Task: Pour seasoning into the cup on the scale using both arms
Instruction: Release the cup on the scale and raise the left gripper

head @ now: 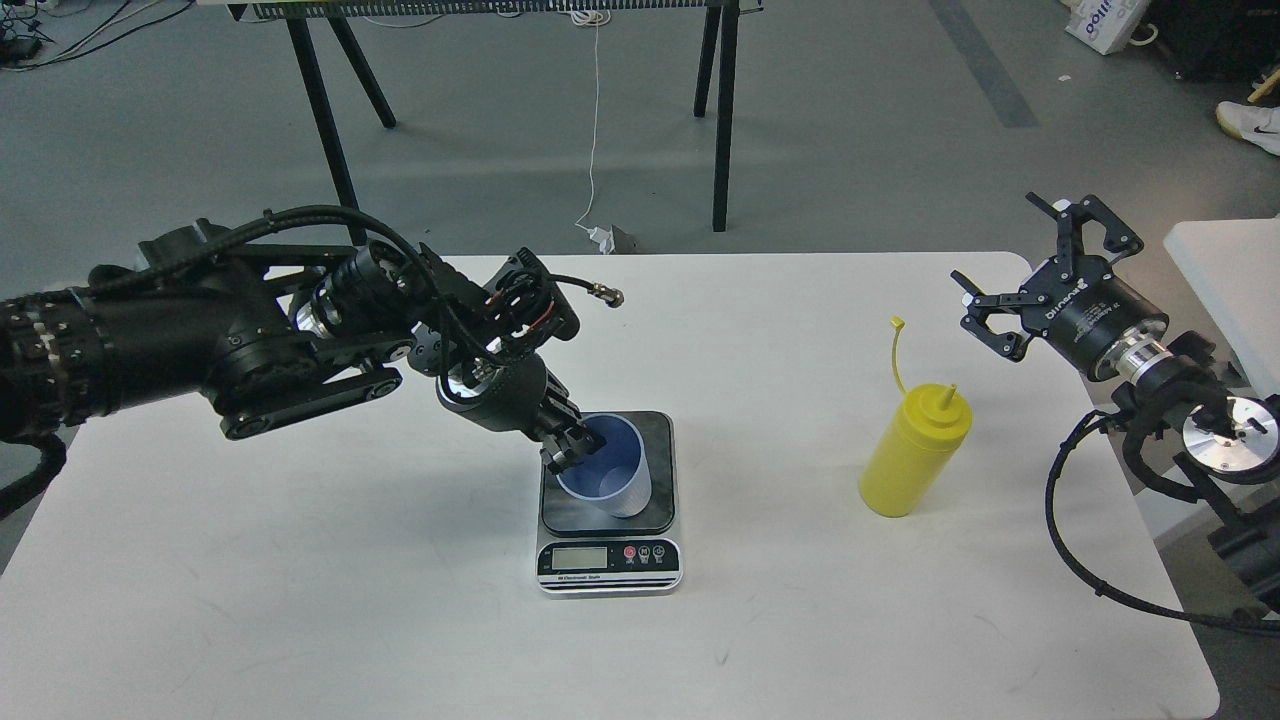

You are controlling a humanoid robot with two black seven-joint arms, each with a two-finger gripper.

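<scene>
The light blue-grey cup [612, 472] stands nearly upright on the dark platform of the scale [608, 562], mouth up. My left gripper [570, 446] is shut on the cup's left rim, one finger inside and one outside. The yellow seasoning bottle [912, 450] stands upright on the white table to the right of the scale, with its cap strap [898, 352] sticking up. My right gripper [1020, 270] is open and empty, in the air above and to the right of the bottle, apart from it.
The white table [300, 600] carries only the scale and the bottle. A second white surface [1225, 270] lies past the table's right edge. Black table legs [722, 120] stand on the grey floor behind.
</scene>
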